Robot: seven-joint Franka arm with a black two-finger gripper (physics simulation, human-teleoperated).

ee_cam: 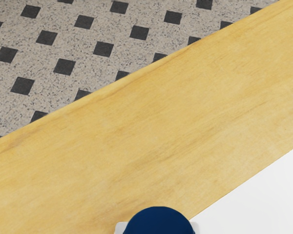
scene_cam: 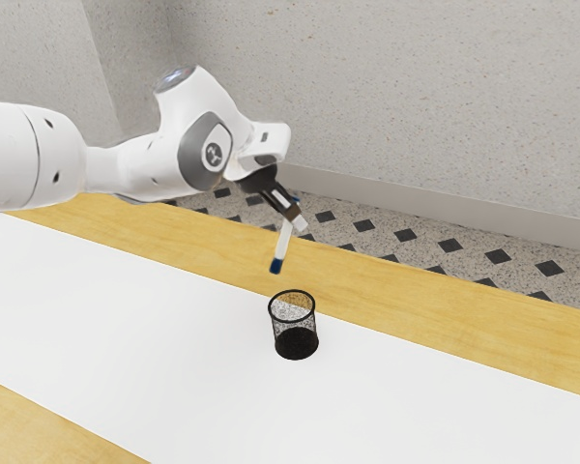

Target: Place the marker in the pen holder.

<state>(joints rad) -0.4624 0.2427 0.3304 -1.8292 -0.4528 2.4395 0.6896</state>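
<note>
The pincer [scene_cam: 294, 221] is clamped on the marker [scene_cam: 283, 242], which hangs below it at a tilt, dark blue end down and pale body above. In the wrist view, a rounded blue end of the marker sits right by the pincer. Lower than the pincer and apart from the marker, the black mesh pen holder [scene_cam: 297, 344] stands upright, its mouth open; I cannot tell whether it is directly beneath. Under the holder lies a white strip [scene_cam: 155, 329] on the yellow wooden tabletop [scene_cam: 396, 302]. Farther out from the pincer is speckled floor [ee_cam: 88, 39] with dark squares.
</note>
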